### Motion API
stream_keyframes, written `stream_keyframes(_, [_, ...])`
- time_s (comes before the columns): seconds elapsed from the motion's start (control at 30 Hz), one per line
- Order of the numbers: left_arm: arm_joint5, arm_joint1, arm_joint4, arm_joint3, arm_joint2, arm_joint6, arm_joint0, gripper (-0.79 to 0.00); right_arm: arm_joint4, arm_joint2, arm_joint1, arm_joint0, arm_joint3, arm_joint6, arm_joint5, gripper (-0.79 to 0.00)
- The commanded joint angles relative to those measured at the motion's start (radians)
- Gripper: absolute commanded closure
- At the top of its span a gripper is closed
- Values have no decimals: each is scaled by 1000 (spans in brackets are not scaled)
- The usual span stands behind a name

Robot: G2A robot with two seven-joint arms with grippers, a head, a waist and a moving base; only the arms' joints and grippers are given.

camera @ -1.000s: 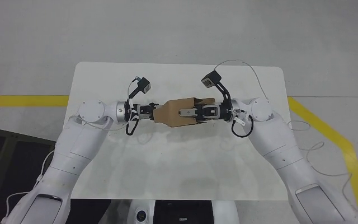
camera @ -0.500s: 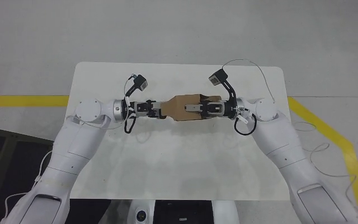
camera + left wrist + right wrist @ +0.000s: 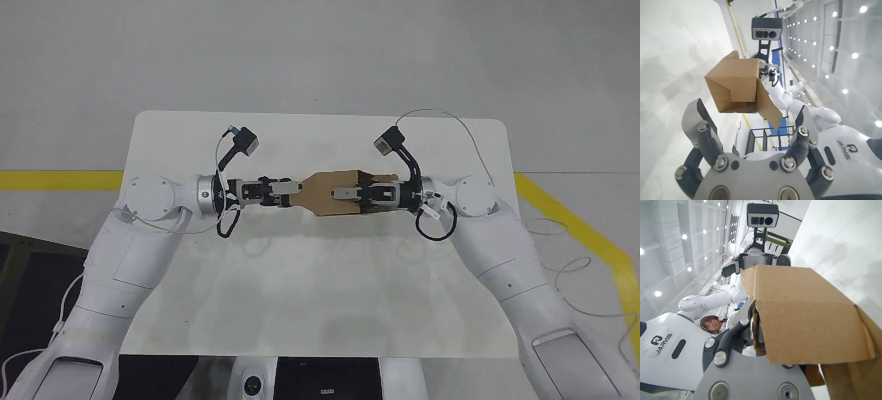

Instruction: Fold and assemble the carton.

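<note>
— Judging from above, how far along was the carton [image 3: 325,190]?

— Roughly midway, I'd say. It had already been opened out into a box-shaped sleeve rather than lying flat. It hung clear of the table [image 3: 300,300], over the table's middle and between the two arms.

— Which arm had hold of it?

— The right gripper [image 3: 368,193]. It was pinched onto the carton's wall at the end nearest that arm. In its own wrist view, one finger [image 3: 744,311] showed right against the cardboard at that end.

— And the left gripper [image 3: 751,111]?

— Spread wide, with nothing between its pads. It faced the carton's other end, near it but apart from it.

— What state was that end in?

— Partly closed. From the left wrist view, smaller flaps were turned in across the opening. One large flap [image 3: 768,108] stuck out at an angle toward the left gripper, not folded down.

— So what remained?

— By my reading, that large flap needed pressing shut over the others, which the empty left gripper looked placed to do. The end in the right gripper seemed unfinished as well. A loose flap [image 3: 848,380] hung beside the wrist there, and the opening looked unclosed. That end could hardly be folded while the right gripper was clamped on it, so I'd guess a handover or a set-down on the table would be called for. I couldn't tell whether any tabs needed tucking.
</note>
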Motion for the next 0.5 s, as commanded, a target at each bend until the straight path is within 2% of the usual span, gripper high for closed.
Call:
stream_keyframes(0.0, [10,1,46,-13,5,25,0,-785,-2,-2,-1,1,2,-2,0,0])
stream_keyframes(0.27, [38,9,157,-39,-3,83,21,-785,9,13,1,-1,5,4,-7,0])
stream_keyframes(0.47, [49,13,163,-6,-20,103,25,-785,12,22,2,-8,-18,10,-7,0])
